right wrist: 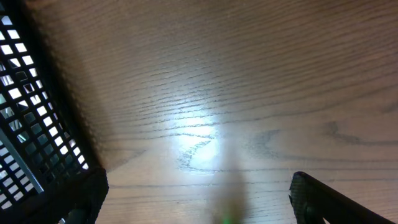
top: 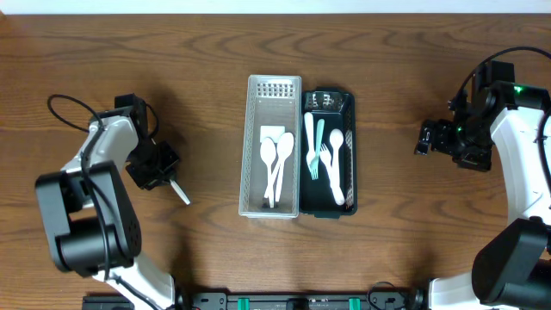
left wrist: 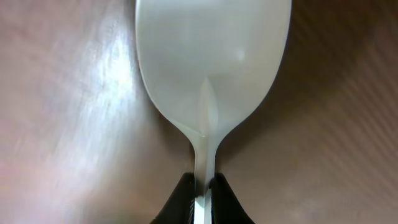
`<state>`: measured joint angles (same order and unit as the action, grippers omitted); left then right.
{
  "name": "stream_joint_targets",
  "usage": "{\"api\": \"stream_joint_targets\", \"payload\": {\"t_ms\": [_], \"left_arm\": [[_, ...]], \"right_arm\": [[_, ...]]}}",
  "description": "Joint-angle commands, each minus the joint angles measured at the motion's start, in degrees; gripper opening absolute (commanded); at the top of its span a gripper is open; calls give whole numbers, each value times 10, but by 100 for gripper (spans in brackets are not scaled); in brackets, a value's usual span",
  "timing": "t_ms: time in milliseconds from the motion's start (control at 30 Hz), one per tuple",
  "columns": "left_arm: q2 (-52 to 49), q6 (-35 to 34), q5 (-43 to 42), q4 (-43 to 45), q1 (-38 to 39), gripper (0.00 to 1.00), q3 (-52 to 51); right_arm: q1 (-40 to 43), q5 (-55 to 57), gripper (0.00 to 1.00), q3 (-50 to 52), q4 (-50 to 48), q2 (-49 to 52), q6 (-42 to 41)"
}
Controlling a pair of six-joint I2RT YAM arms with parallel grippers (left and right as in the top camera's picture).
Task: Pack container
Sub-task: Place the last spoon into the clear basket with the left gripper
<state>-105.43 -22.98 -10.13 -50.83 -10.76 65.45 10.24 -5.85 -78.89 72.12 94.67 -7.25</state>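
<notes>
A clear bin [top: 274,146] with a slotted far end sits lengthwise in the middle of the overhead view. It holds two white spoons [top: 269,150] side by side, bowls toward the slotted end. A black tray [top: 325,209] touches the bin's right side and holds a teal fork [top: 317,151] among white cutlery [top: 337,139]. Well to the left of the bin, another white spoon [left wrist: 213,68] is pinched by its handle in the left gripper [left wrist: 202,196], bowl pointing away from the fingers.
</notes>
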Motion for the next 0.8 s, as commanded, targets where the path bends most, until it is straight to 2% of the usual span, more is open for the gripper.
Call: {"api": "stream_joint_targets", "payload": {"t_ms": [0,167,367,533,633,767], "left_arm": [[82,21,1,-21,33,6,44],[191,43,2,-43,139,6,86],[261,77,49,9,322,6,92],[233,140,124,43,444,6,92],[188,144,128,47,475,6,91],[123,141,124,46,479,6,91]], "right_arm": [[-1,-5,96,2,-1,3,-8],[-1,-5,96,2,-5,3,-8],[-1,-5,96,2,-8,3,-8],[-1,-5,96,2,-8,3,-9],[-1,-5,96,2,-7,3,-8],[-1,-5,96,2,-5,3,-8]]}}
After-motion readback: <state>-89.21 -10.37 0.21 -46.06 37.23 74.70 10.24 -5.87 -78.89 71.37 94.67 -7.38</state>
